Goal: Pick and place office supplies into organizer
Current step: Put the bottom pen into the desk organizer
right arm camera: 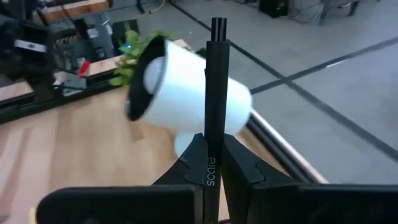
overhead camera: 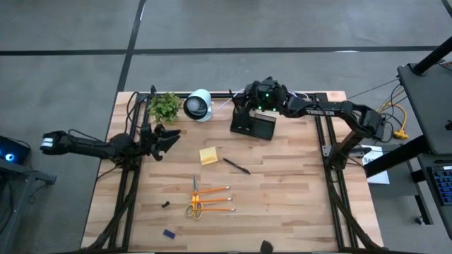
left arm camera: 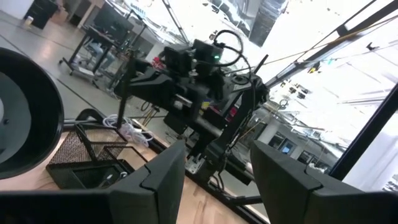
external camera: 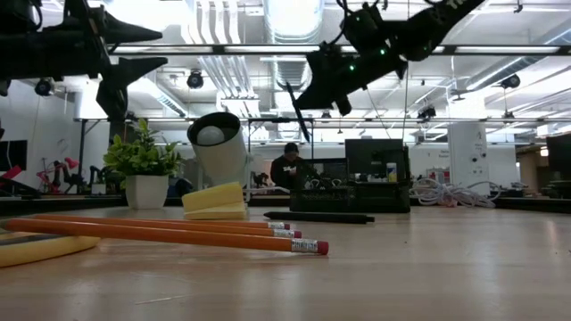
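Note:
My right gripper (overhead camera: 246,106) hovers over the black organizer (overhead camera: 254,125) at the table's far side, shut on a black pen (right arm camera: 214,81). In the low view that pen (external camera: 301,116) slants down below the gripper (external camera: 323,85) above the organizer (external camera: 352,196). On the table lie a yellow sticky pad (overhead camera: 208,156), another black pen (overhead camera: 236,166), yellow-handled scissors (overhead camera: 194,203), three orange pencils (overhead camera: 214,200), a small dark clip (overhead camera: 165,204) and a blue piece (overhead camera: 169,233). My left gripper (overhead camera: 167,138) is open in the air near the table's left side. My right gripper pinches the black pen between its two fingers at the lettered stretch of the barrel (right arm camera: 210,177). The pen lies across the fingers and sticks out well past them. It is lifted clear of the table and slants downward over the organizer.
A white round lamp-like device (overhead camera: 198,105) and a green potted plant (overhead camera: 165,106) stand at the far edge, left of the organizer. A dark object (overhead camera: 266,246) sits at the near edge. Bare wood lies on the table's right half. A person (external camera: 287,168) sits in the room beyond.

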Tool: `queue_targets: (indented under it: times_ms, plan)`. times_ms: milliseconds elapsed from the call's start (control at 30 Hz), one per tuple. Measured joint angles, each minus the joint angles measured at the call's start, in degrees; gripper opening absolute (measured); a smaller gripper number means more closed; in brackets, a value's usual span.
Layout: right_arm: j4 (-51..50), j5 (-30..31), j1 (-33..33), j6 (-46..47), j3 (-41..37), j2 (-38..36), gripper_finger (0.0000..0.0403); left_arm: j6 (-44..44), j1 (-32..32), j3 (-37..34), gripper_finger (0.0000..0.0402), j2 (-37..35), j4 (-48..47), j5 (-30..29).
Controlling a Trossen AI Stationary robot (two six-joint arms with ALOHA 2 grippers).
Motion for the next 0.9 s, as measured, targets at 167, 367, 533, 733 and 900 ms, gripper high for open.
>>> queue_targets:
  times_ms: [167, 367, 533, 733, 900]
  plan:
    - [3.3, -1.9, -3.5, -1.5, -1.4, 0.4, 0.0013, 0.1, 0.0, 0.0, 0.0167, -0.6, 0.0, 0.0]
    - [9.7, -5.5, -7.3, -1.3, -5.2, 0.6, 0.0013, 0.1, 0.0, 0.0, 0.0167, -0.9, 0.0, 0.0]
    - [14.2, -5.9, -8.5, 0.3, -7.1, 0.6, 0.0013, 0.1, 0.0, 0.0, 0.0167, -0.9, 0.0, -0.4]
    - [15.0, -7.7, -8.4, 0.1, -7.2, 0.6, 0.0013, 0.1, 0.0, 0.0, 0.0167, -0.9, -0.1, -1.1]
    - [14.1, -7.9, -8.4, 0.1, -7.3, 0.6, 0.0013, 0.1, 0.0, 0.0, 0.0167, -0.9, -0.1, -2.0]
